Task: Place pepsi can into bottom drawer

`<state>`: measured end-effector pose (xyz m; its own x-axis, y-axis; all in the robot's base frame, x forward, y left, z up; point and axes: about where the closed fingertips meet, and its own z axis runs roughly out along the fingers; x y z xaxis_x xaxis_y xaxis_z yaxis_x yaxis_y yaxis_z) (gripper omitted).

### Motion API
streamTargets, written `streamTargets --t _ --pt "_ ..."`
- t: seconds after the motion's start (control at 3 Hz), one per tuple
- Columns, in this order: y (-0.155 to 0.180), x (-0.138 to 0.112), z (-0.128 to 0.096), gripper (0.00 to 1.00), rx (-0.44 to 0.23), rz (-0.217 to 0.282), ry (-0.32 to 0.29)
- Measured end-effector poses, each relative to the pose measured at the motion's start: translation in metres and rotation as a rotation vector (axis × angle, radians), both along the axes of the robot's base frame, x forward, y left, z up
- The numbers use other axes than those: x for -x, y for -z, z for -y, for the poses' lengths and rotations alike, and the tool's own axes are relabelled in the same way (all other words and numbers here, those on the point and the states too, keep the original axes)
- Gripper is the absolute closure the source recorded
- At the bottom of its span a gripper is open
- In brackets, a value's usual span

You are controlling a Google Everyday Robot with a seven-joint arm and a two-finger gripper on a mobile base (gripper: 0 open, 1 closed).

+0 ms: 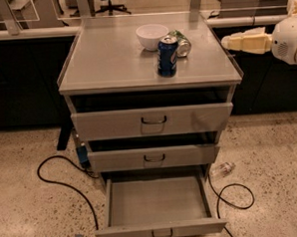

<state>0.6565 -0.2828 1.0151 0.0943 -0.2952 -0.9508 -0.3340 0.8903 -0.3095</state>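
The pepsi can (pixel 167 56) stands upright on the cabinet (pixel 110 57) top, near its front edge and right of centre. Just behind it sit a white bowl (pixel 152 36) and a green can (pixel 180 42) lying on its side. The gripper (pixel 234 41) hangs off the cabinet's right side, well above the top, well apart from the pepsi can; whether it is open or closed I cannot tell. The bottom drawer (pixel 159 231) is pulled out.
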Motion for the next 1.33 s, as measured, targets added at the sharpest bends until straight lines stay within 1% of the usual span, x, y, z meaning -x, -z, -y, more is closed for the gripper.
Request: streamTargets --t 0.33,0.67,1.0,1.33 --pt "-0.004 -0.004 0.008 0.0 -0.012 0.021 0.036" --pt "-0.007 -0.006 0.012 0.0 -0.018 0.032 0.056" --pt "0.008 0.005 -0.044 0.0 0.044 -0.064 -0.04" --pt "-0.011 0.03 -0.041 0.0 0.056 -0.106 -0.037"
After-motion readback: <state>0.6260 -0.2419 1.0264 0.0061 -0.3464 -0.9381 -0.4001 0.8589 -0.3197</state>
